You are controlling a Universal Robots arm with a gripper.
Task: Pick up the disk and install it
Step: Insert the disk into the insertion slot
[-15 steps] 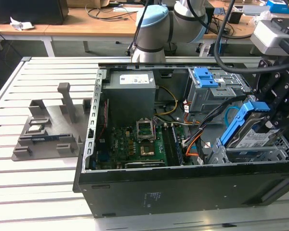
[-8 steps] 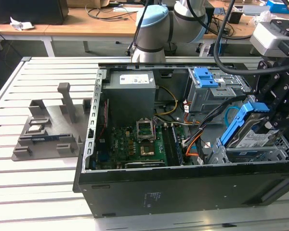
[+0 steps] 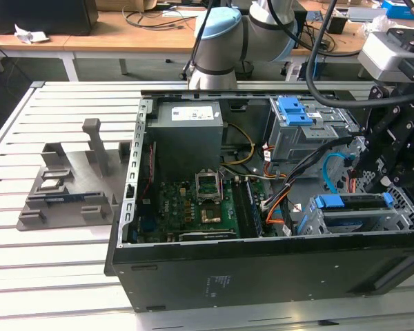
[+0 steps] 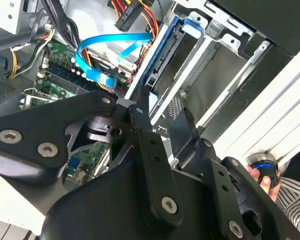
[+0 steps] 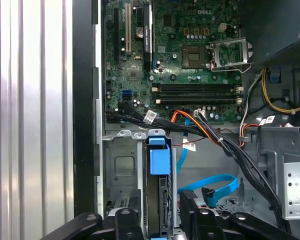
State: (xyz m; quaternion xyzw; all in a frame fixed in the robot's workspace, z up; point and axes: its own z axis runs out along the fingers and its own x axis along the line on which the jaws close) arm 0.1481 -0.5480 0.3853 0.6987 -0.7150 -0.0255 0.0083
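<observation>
Black linkage nearest: jaws spread, with fingers [image 5: 127, 222] on either side of the disk [image 5: 159, 175] in the first wrist view, a sliver of gap on each side. Cannot tell any contact.

Just beneath, disk seated on edge in the metal drive cage [image 5: 121, 170], blue frame uppermost. In the exterior view, same disk [image 3: 352, 202] in the cage [image 3: 400, 214] at the computer case's [image 3: 262, 276] corner toward the exterior view's right.

Beside the cage, a flat blue data cable [image 5: 215, 187] looping free, then a bundle of black and orange wires [image 5: 190, 127]. Beyond those, green motherboard [image 5: 190, 55] flat on the case floor.

Farther back in the exterior view, grey power supply [image 3: 190, 138] and a second cage with a blue bracket [image 3: 293, 110]. Off toward the exterior view's left, grey fixture [image 3: 69, 186] on the slatted tabletop [image 3: 55, 276].
</observation>
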